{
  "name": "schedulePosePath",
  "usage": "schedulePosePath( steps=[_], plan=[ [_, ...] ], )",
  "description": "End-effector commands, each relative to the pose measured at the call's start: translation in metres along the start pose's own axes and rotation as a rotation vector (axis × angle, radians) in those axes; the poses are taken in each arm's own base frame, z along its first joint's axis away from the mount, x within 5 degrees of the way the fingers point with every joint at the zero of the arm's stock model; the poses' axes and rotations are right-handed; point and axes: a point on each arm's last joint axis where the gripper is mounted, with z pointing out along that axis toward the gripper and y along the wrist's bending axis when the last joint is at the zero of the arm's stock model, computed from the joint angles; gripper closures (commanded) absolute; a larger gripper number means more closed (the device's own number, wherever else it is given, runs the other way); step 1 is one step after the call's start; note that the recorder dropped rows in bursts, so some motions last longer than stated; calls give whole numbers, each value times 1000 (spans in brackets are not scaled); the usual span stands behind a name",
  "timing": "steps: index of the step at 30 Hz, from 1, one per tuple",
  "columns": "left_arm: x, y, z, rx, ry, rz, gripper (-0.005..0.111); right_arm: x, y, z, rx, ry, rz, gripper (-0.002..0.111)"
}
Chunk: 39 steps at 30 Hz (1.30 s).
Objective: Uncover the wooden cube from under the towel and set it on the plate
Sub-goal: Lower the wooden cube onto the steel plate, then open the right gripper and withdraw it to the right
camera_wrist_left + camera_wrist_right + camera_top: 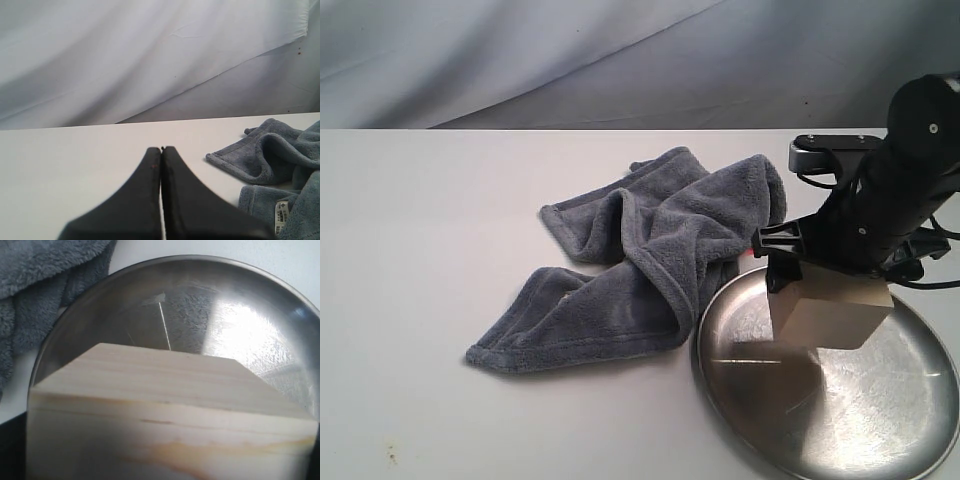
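The pale wooden cube (pixel 830 312) hangs low over the far part of the shiny silver plate (pixel 880 420), held by my right gripper (pixel 832 270), which is shut on it. I cannot tell whether the cube touches the plate. In the right wrist view the cube (pixel 165 395) fills the foreground in front of the plate (pixel 250 330), and only dark finger edges show beside it. The grey-blue towel (pixel 640 260) lies crumpled on the table, left of the plate and touching its rim. My left gripper (pixel 161 150) is shut and empty above bare table, the towel (pixel 270 150) off to its side.
The white table (pixel 430 250) stretches left of the towel. A grey cloth backdrop (pixel 620 60) hangs behind the far edge. The right arm's black body (pixel 910 190) stands over the back right of the plate.
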Motion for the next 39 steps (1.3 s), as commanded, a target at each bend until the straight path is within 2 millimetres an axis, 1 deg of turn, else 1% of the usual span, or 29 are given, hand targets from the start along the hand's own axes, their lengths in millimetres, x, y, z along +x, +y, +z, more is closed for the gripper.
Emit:
schedulePosePath(
  steps=[1, 2, 3, 6, 18, 22, 26, 28, 32, 36, 39],
  plan=[
    [1, 0, 0, 5, -2, -4, 107, -1, -2, -2, 2, -5, 5, 28],
    [1, 0, 0, 5, -2, -4, 107, 0, -2, -2, 2, -3, 7, 20],
    [1, 0, 0, 5, -2, -4, 107, 0, -3, -2, 3, -1, 7, 14],
    [1, 0, 0, 5, -2, -4, 107, 1, -3, -2, 5, 6, 7, 7],
    [1, 0, 0, 5, -2, -4, 107, 2, -3, -2, 9, 21, -1, 6],
    [1, 0, 0, 5, -2, -4, 107, 3, -4, -9, 12, 13, -30, 7],
    [1, 0, 0, 5, -2, -4, 107, 4, -6, -26, 25, -36, -60, 11],
    [1, 0, 0, 5, -2, -4, 107, 5, -8, -38, 29, -69, -69, 16],
    [1, 0, 0, 5, -2, -4, 107, 12, -10, -62, 24, -102, -70, 31],
    [1, 0, 0, 5, -2, -4, 107, 25, -14, -83, 32, -87, -102, 43],
    [1, 0, 0, 5, -2, -4, 107, 41, -18, -91, 31, -93, -104, 50]
  ],
)
